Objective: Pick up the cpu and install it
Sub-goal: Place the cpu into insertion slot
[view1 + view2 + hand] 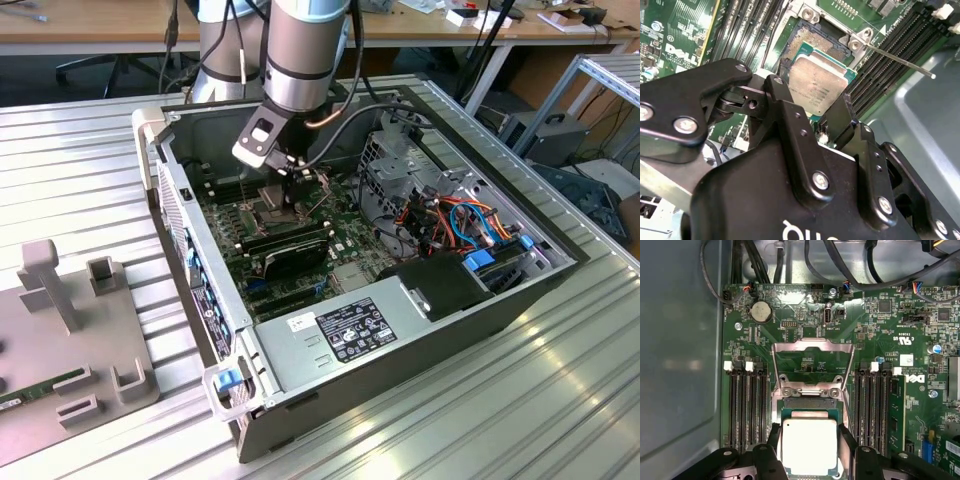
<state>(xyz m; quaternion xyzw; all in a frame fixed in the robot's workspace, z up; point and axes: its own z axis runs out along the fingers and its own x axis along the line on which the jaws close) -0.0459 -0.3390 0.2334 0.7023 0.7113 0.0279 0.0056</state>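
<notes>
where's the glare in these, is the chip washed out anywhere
First wrist view: the chip face is washed almost white, and the grey case wall carries a soft bright patch. Second wrist view: the chip's face looks duller, with faint marks showing on it. Exterior view: bright streaks lie along the ribbed metal table.

- The cpu (pixel 809 450) has a dull silver-grey metal face, matt and faintly smudged, edged in green board.
- The gripper (pixel 810 440) links look black, smooth and semi-matt, with bright metal screw heads.
- The circuit board (pixel 805 330) is glossy green.
- The socket frame (pixel 812 345) is bare shiny metal.
- The case wall (pixel 680 365) is smooth grey sheet metal with a soft sheen.
- The table (pixel 480 420) is ribbed, bright metal.
</notes>
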